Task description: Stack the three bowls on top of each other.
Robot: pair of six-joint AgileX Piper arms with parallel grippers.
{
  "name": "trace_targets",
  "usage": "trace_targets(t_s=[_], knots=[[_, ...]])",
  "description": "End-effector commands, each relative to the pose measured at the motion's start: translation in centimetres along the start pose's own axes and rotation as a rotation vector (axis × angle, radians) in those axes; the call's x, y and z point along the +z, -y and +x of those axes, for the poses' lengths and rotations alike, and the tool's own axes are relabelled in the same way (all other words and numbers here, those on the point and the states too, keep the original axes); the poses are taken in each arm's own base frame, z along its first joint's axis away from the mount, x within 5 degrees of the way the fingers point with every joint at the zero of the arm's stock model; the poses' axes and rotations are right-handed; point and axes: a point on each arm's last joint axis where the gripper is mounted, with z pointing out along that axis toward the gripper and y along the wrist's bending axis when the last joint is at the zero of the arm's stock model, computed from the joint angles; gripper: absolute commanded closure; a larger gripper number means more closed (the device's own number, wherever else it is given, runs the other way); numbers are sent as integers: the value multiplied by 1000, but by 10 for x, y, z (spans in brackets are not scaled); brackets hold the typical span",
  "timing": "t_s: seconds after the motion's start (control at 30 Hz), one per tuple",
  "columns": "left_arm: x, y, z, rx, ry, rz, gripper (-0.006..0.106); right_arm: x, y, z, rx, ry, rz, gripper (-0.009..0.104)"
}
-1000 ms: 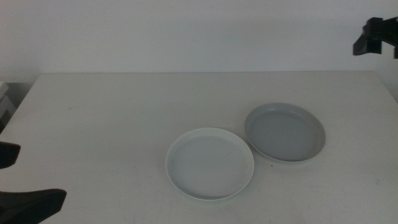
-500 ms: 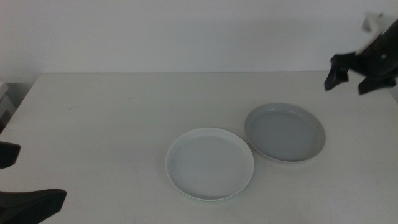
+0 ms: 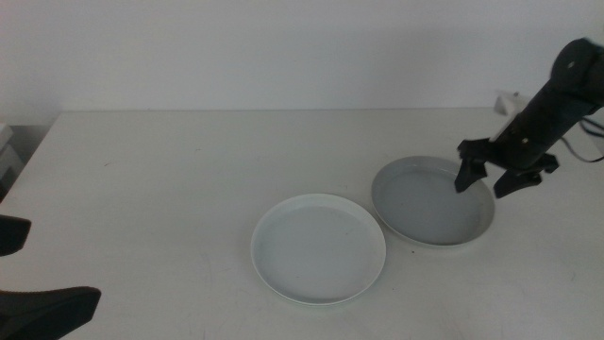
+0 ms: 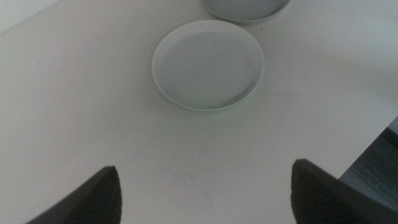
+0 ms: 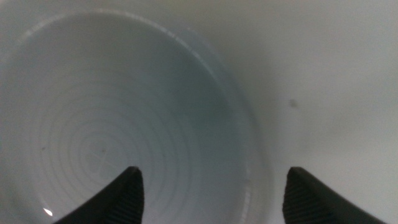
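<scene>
At the near left edge of the middle view the left gripper [image 3: 28,283] waits high over the counter [image 3: 170,179], its dark jaws spread wide and holding nothing; its wrist view shows the same matte jaws parted over bare, pale, smooth surface. Only two of the three bowls are in sight. Right of centre lies the white bowl [image 3: 319,247], a shallow round dish with a low rim and a smooth, faintly glossy inside; the left wrist view shows it whole [image 4: 208,65]. Just beside it, farther back and to the right, sits the grey bowl [image 3: 432,200], round and low-walled, its rim apparently touching the white one's, though the view is too soft to be sure. The left wrist view catches only its edge [image 4: 245,7]. At the grey bowl's right rim the right gripper [image 3: 495,175] reaches in, jaws open wide and straddling the rim. The right wrist view alone reveals fine concentric rings on the grey bowl's floor [image 5: 118,130].
</scene>
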Motion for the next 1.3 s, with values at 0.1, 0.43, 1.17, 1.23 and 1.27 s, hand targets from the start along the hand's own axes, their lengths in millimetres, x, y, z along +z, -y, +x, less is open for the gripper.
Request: trace_targets(t_s=[0.1, 0.43, 1.17, 1.23, 1.27], knots=[[-7, -1, -12, -14, 93, -11, -4, -16, -12, -7, -38, 56, -10, 52], [-7, -1, -12, -14, 93, -11, -4, -16, -6, -8, -33, 65, 30, 96], [-7, -1, -12, -14, 93, -11, -4, -140, -75, 34, -141, 186, -172, 96], [-7, -1, -12, -14, 93, -11, -4, -127, -93, 41, -172, 152, -194, 96], [-7, -1, -12, -14, 93, -11, -4, -120, -101, 45, -191, 133, -199, 96]])
